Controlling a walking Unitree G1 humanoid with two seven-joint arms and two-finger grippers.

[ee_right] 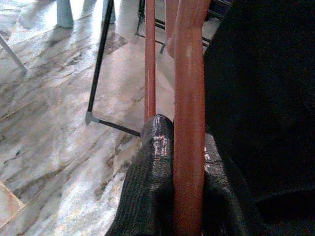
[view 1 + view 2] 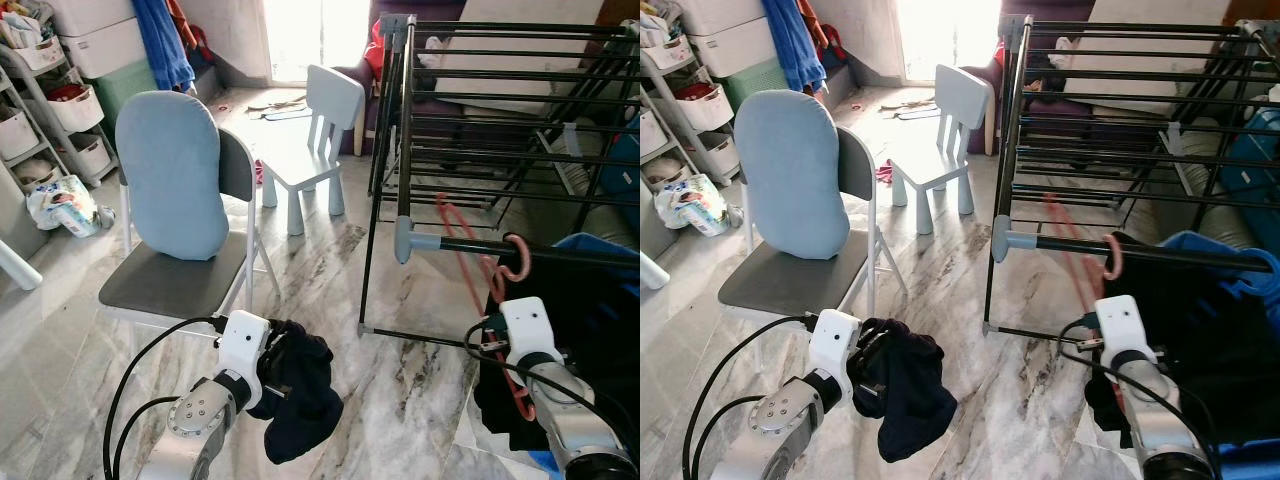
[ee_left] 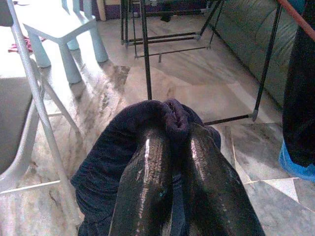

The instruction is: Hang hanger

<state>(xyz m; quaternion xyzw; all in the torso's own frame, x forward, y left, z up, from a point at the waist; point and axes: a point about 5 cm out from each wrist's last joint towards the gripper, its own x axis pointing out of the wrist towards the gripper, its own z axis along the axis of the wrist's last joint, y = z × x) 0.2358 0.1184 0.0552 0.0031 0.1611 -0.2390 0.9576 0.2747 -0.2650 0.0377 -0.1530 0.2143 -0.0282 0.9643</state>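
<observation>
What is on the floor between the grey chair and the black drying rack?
In the left eye view, bare marble floor lies between the grey chair and the drying rack. Further back in that gap stands a small pale blue chair.

Both silver arms reach forward, the left end effector (image 3: 170,177) and the right end effector (image 1: 183,172) each squeezed shut.
</observation>
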